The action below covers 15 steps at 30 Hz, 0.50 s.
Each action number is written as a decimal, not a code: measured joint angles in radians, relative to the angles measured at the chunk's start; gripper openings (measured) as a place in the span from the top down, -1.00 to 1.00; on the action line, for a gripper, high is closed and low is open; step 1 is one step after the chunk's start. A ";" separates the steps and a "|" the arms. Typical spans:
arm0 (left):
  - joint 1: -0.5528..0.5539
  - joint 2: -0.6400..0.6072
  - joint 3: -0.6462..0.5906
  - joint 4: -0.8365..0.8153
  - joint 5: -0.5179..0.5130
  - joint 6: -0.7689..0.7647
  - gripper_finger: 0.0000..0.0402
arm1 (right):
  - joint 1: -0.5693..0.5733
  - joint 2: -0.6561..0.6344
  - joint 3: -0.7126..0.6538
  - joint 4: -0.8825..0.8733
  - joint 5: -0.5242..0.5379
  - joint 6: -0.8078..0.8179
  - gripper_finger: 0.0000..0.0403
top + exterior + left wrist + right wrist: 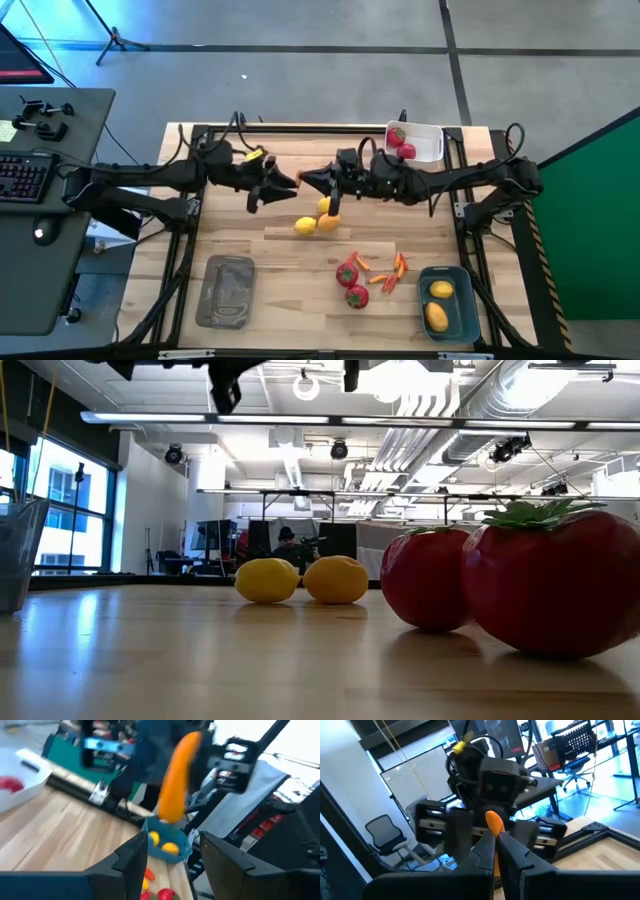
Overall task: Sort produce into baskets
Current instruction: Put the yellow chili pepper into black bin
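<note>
Right gripper (303, 179) pinches a thin orange pepper (494, 826) at frame centre, facing the left gripper (290, 183), whose fingers are spread. Pepper looks light, stiff and slick; best gripped mid-body.

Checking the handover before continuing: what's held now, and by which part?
Right gripper pinches a thin orange pepper by its upper part; left gripper is open just short of it.

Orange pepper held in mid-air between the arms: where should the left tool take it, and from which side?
Probably the free end of the orange pepper, which sticks out past the shut right tool. It is thin, so the open left tool should come straight in from its own side, facing the right tool, and close across the narrow width.
</note>
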 joint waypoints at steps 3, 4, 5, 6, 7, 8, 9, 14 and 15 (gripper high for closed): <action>0.023 0.001 0.000 0.029 0.025 -0.014 0.15 | 0.000 0.000 0.000 -0.002 0.000 0.000 1.00; 0.030 0.001 0.000 0.033 0.035 -0.024 0.15 | 0.000 0.000 0.000 -0.002 0.000 -0.001 1.00; 0.036 0.001 0.000 0.034 0.038 -0.039 0.15 | 0.000 0.000 0.000 -0.002 0.000 -0.003 1.00; 0.041 0.001 0.000 0.034 0.040 -0.050 0.15 | 0.000 0.000 0.000 -0.003 0.000 -0.008 1.00; 0.044 0.001 0.000 0.035 0.038 -0.057 0.15 | 0.000 0.000 0.000 -0.007 -0.004 -0.013 1.00; 0.046 0.004 0.000 0.044 0.031 -0.059 0.15 | 0.000 0.000 0.000 -0.014 -0.014 -0.018 1.00; 0.045 0.010 0.000 0.068 0.021 -0.060 0.15 | 0.000 0.000 0.000 -0.018 -0.025 -0.019 1.00; 0.014 0.077 0.001 0.190 -0.023 -0.121 0.15 | 0.000 0.000 0.000 -0.016 -0.051 -0.021 1.00; 0.007 0.095 0.003 0.194 -0.022 -0.123 0.15 | 0.000 0.000 0.000 -0.019 -0.055 -0.023 1.00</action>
